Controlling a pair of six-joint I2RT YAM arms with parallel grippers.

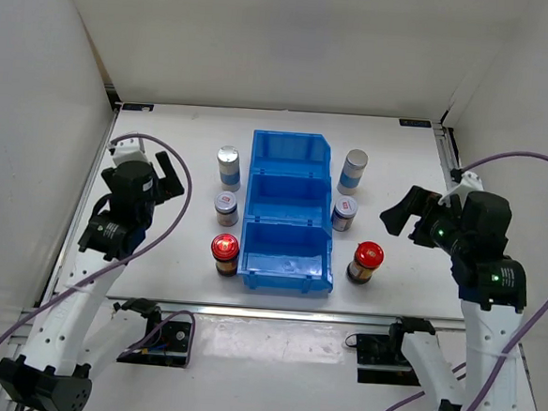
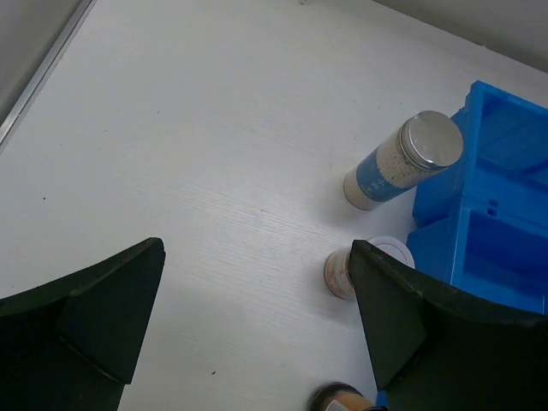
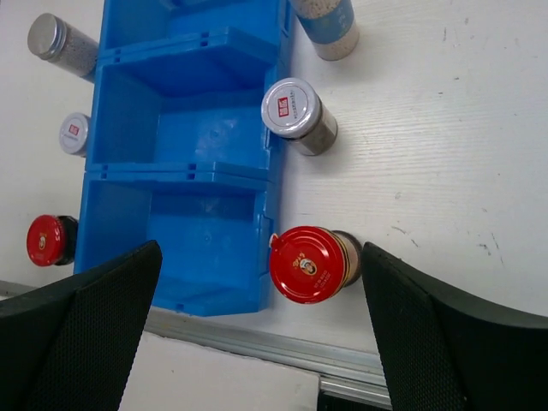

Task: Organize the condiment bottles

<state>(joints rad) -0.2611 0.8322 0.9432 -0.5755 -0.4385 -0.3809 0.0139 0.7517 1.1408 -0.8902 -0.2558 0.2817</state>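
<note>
Six condiment bottles stand in two columns beside the blue bin [image 1: 254, 228]. On its left are a tall blue-and-white cylinder [image 1: 228, 166], a short silver-lidded jar [image 1: 227, 207] and a red-lidded dark jar [image 1: 225, 252]. On its right are a cylinder [image 1: 353, 171], a short jar [image 1: 345, 213] and a red-lidded jar [image 1: 366, 261]. My left gripper [image 1: 167, 181] is open and empty, left of its column; its wrist view shows the cylinder [image 2: 402, 159] and short jar [image 2: 342, 270]. My right gripper [image 1: 405, 210] is open and empty, right of its column.
The bin's three compartments [image 3: 180, 171] hold nothing. White walls enclose the table at the back and sides. A metal rail [image 3: 257, 342] runs along the near table edge, close to the red-lidded jars.
</note>
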